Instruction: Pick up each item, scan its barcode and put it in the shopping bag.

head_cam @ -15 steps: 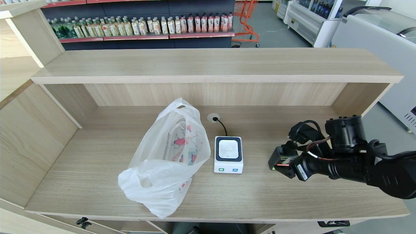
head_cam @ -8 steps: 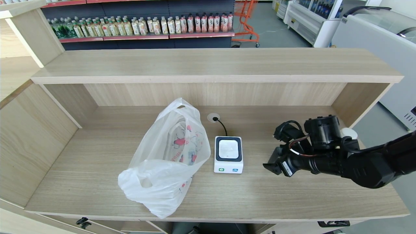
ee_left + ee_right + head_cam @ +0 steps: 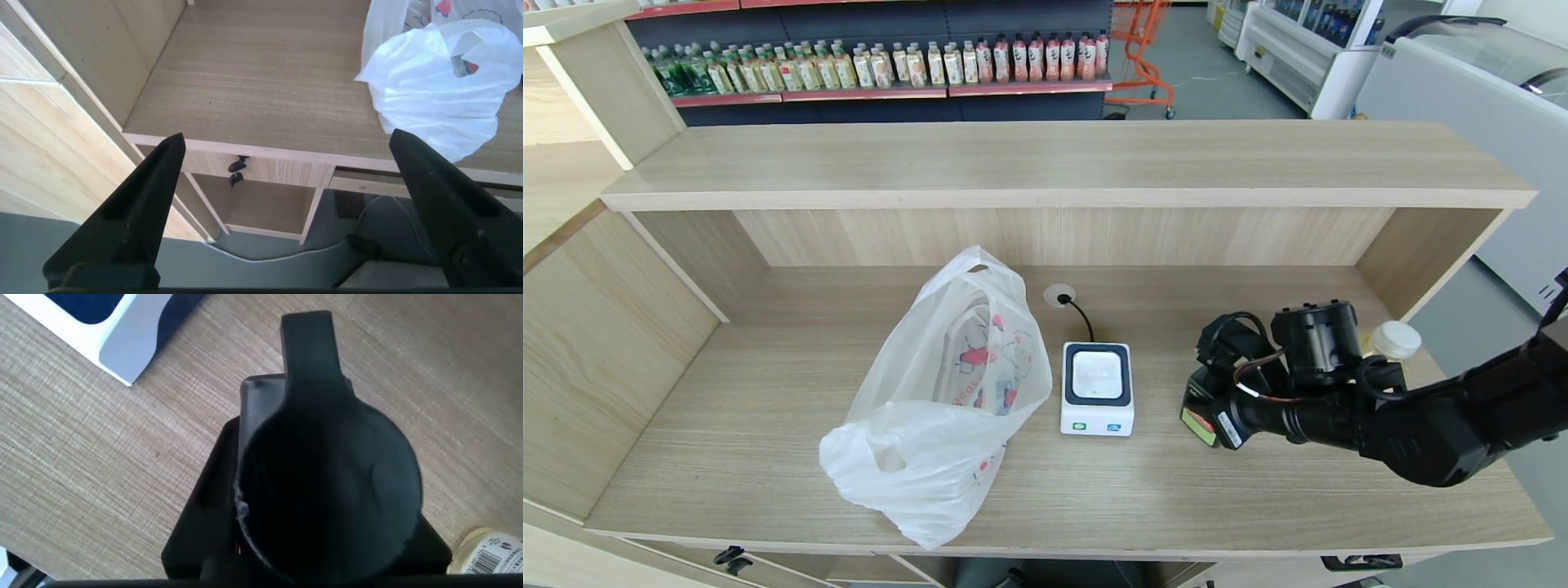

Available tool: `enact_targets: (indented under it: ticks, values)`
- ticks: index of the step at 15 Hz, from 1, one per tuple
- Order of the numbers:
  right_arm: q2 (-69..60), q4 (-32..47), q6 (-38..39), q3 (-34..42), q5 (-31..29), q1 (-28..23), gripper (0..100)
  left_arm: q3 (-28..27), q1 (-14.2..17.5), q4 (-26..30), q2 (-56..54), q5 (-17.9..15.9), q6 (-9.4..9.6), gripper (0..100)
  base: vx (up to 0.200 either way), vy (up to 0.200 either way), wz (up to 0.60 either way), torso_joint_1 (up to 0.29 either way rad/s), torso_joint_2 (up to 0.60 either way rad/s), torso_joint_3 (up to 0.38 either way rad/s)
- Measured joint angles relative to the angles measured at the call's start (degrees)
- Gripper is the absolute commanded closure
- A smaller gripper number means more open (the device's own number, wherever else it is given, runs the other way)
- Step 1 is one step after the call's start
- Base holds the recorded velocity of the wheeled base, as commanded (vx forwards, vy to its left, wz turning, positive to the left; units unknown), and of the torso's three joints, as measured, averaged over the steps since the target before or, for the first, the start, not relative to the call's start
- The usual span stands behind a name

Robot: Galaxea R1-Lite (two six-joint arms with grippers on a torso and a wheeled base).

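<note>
Bright, even light. Faint soft shadow beside bag (image 3: 931,408) on counter (image 3: 727,425). Counter edges bow toward head view's borders.

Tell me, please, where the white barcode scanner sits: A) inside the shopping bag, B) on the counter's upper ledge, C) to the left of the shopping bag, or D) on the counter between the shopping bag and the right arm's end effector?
D: the scanner stands on the counter, just to the right of the shopping bag, with the right end effector farther right.
</note>
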Motion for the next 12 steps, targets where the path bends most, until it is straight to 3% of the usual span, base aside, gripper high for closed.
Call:
enact_targets:
  ticks: [4,8,10,12]
  values:
    - [-3.2,-4.0,0.3,3.0,0.3,0.0,100,0.0,0.0,0.0,0.0,0.0,0.0,0,0.0,0.0,0.0,0.0,0.0,0.0]
    - [-16.4,-4.9,-0.7,12.3,1.1,0.0,100,0.0,0.0,0.0,0.0,0.0,-0.02,0,0.0,0.0,0.0,0.0,0.0,0.0]
    - [-23.3,-4.8,-5.9,17.7,1.2,0.0,100,0.0,0.0,0.0,0.0,0.0,0.0,0,0.0,0.0,0.0,0.0,0.0,0.0]
    - [-28.6,-4.9,-16.2,20.3,1.3,-0.2,100,0.0,0.0,0.0,0.0,0.0,0.0,0,0.0,0.0,0.0,0.0,0.0,0.0]
